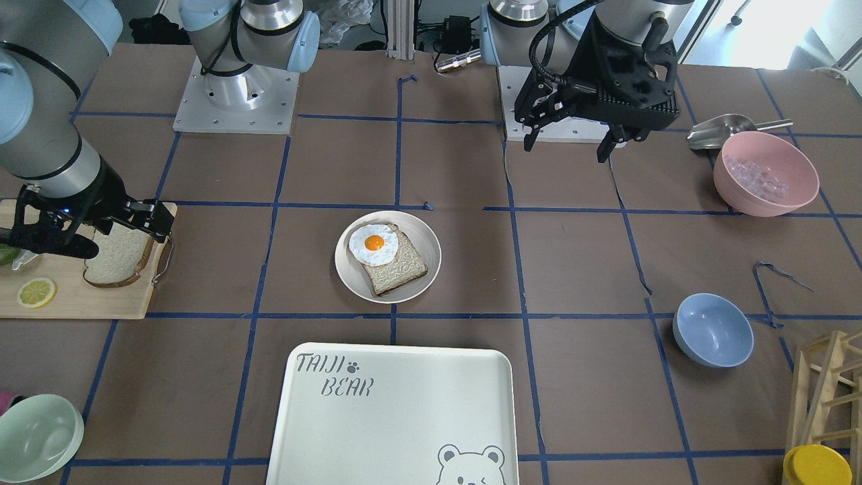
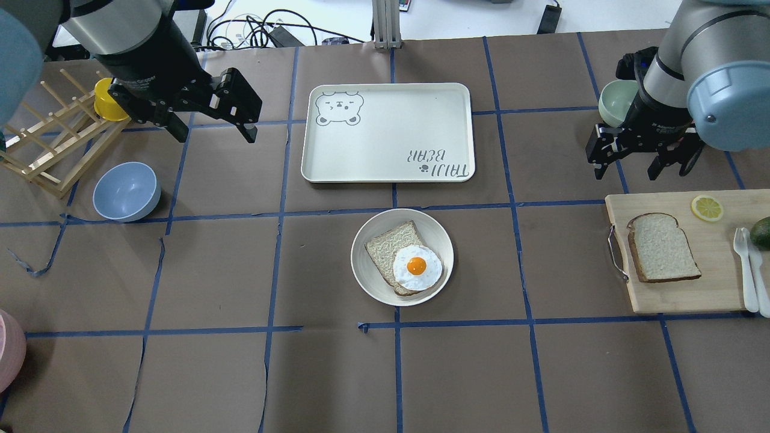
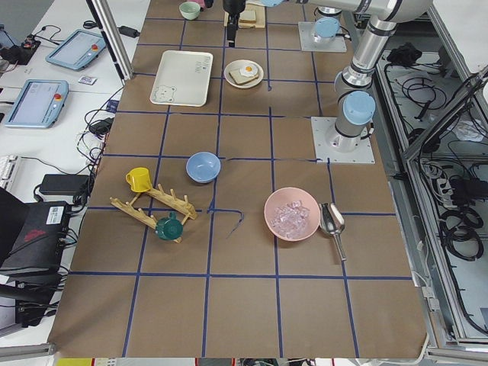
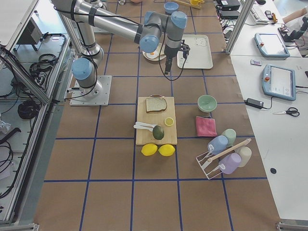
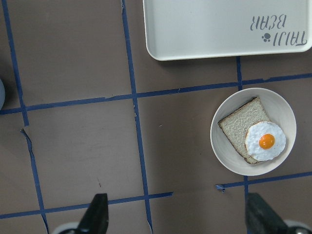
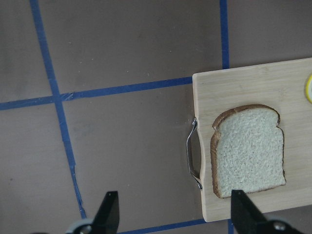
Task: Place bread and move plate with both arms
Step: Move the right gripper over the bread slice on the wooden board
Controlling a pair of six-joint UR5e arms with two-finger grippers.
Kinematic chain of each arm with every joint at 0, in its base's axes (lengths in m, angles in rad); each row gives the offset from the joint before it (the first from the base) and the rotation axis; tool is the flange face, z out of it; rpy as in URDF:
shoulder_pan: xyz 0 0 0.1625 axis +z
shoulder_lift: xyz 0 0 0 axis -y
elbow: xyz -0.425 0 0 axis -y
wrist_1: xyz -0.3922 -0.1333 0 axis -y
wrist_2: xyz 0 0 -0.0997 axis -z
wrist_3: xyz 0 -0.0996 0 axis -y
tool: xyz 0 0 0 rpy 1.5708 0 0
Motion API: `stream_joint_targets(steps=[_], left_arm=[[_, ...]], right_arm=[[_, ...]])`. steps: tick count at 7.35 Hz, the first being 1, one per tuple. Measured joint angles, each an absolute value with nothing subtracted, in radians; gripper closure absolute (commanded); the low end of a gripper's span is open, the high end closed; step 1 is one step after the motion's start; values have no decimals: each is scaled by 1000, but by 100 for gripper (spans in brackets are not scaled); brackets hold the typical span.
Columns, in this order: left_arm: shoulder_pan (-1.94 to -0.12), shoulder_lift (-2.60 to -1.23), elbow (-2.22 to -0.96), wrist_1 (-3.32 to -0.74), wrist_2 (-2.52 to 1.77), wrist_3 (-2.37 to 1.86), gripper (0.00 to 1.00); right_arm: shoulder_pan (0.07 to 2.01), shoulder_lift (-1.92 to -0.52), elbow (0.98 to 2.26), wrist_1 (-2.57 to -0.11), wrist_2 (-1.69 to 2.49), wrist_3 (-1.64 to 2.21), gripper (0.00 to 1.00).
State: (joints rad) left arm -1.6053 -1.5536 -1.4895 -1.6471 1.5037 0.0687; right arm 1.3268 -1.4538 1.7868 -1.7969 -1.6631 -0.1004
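The plain bread slice (image 2: 662, 246) lies flat on a wooden cutting board (image 2: 680, 294) at the table's right; it also shows in the right wrist view (image 6: 248, 151) and the front view (image 1: 118, 259). The round cream plate (image 2: 367, 276) sits mid-table and holds a slice with a fried egg (image 2: 416, 267); the plate also shows in the left wrist view (image 5: 229, 156). My right gripper (image 2: 625, 174) is open and empty, raised over the board's far left corner, near the bread. My left gripper (image 2: 215, 133) is open and empty, raised well to the left of the plate.
A white bear-print tray (image 2: 388, 132) lies just beyond the plate. A blue bowl (image 2: 126, 191), a wooden rack (image 2: 54, 150) and a yellow cup (image 2: 108, 99) are at the left. A green bowl (image 2: 616, 99) stands behind the right gripper. A lemon slice (image 2: 707, 208) and cutlery (image 2: 746, 264) share the board.
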Motion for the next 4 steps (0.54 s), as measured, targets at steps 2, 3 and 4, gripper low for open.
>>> stream_joint_targets(steps=[2,3,4], left_arm=[[-1605,-1553,-1491,-1647,1504,68,0],[-1605,-1553,-1491,-1647,1503,68,0],[-1605,-1553,-1491,-1646,1503,69,0]], right_arm=[[1268,-1395,1846,-1904,-1677,-102,31],[1254,-1367,1862,-1938,-1693,-102,31],[1241,-1339,1870,-1957,-1706,-101,31]])
